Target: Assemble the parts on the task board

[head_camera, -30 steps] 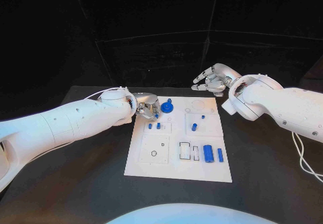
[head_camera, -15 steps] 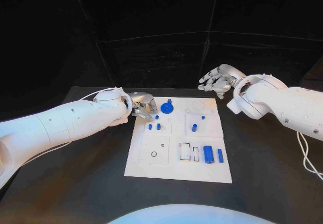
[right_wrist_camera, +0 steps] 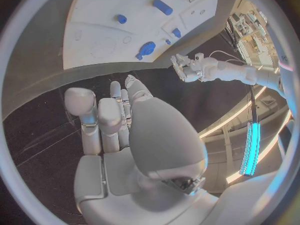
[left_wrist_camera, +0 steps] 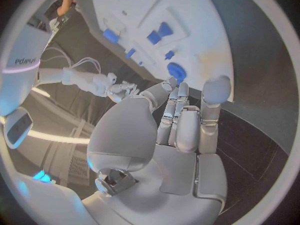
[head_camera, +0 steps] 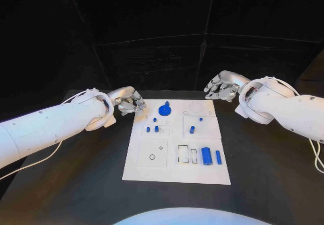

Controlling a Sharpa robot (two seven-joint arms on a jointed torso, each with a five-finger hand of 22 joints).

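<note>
While my left hand [head_camera: 128, 101] hangs at the task board's [head_camera: 177, 174] far left corner, it holds nothing, its fingers curled in toward the thumb in the left wrist view. A second ago it sat over the board's left edge, right beside the round blue part [head_camera: 164, 110]; since then it has pulled back and up a little, its fingertips still just over the board's corner. My right hand [head_camera: 221, 86] floats beyond the board's far right corner, fingers extended and slightly apart, gripping nothing; it has sunk a little nearer to the board than before. The round blue part with its knob stands near the board's far edge, left of centre. Two small blue pegs [head_camera: 152, 129] stand close together toward the left edge, another peg [head_camera: 192, 129] stands right of the middle with a tiny one [head_camera: 200, 119] just beyond it. A thick blue cylinder [head_camera: 206, 156] and a thin blue bar [head_camera: 218, 157] lie side by side near the right edge. None of the parts has shifted on the board.
</note>
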